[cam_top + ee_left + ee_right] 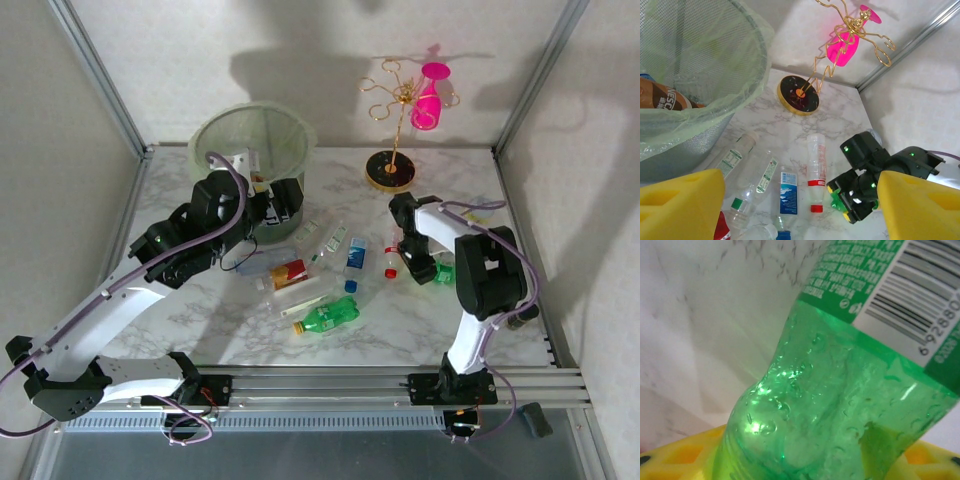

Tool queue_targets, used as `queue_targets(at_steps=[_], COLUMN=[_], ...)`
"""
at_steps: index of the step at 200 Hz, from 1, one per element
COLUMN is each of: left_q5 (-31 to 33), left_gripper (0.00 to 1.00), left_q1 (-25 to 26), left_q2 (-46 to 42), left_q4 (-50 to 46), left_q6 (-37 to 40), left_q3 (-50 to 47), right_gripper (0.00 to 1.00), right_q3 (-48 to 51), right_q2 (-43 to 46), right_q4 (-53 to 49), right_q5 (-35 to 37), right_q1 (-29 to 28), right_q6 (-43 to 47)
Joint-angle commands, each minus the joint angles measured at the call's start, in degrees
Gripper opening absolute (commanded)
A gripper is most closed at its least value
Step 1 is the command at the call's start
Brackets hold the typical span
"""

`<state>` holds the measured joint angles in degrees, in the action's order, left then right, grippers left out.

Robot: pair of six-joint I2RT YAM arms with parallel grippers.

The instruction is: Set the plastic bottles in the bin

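Gripping a green bottle [830,405] at the right side of the surface [200,320], the right pincer [405,262] has its yellow pads [680,455] closed on the thin wall, which looks dented where it is squeezed. Whether the bottle is clear of the surface I cannot tell. The bin [250,112] stands at the far left, well apart from this grasp. The left pincer [800,210] hangs beside its rim with its pads wide apart and nothing between them. One brown-labelled bottle [660,97] lies in the bin, while several bottles [330,245] lie scattered on the surface between the two arms. The main risk, as I judge it, is the grip itself: a soft, slick wall can buckle further and let the bottle twist or slip out on the way across. It seems held off its middle, so it may also swing and drop short of the rim. The route to the bin passes over the loose bottles and toward the left arm. A low carry could knock the red-capped bottle [391,262] just beside the pincer and send others rolling. A carry that ignores the left arm could strike it at the rim. A swing too far back would threaten the goblet [428,100] on its wire stand [395,130].
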<state>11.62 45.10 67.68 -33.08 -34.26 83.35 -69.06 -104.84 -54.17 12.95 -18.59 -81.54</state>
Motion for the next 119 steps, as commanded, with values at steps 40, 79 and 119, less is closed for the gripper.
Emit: queue_targets(at_steps=[40, 79, 119], left_q5=[-1.5, -1.8, -2.2], left_gripper=[0.79, 0.79, 0.79], left_q1=[-0.8, -0.8, -0.9], left_q2=[1.3, 2.1, 2.4], left_q4=[0.5, 0.7, 1.0], left_q6=[-1.4, -2.1, -2.7], left_q3=[1.2, 1.4, 1.1], right_gripper=[0.98, 0.99, 0.99], right_q3=[4.8, 5.4, 8.6], right_q2=[7.9, 12.2, 13.5], right_q4=[3.4, 5.6, 9.5], right_q5=[1.4, -3.7, -7.9], right_q1=[2.2, 7.5, 10.9], right_q6=[10.0, 5.1, -4.6])
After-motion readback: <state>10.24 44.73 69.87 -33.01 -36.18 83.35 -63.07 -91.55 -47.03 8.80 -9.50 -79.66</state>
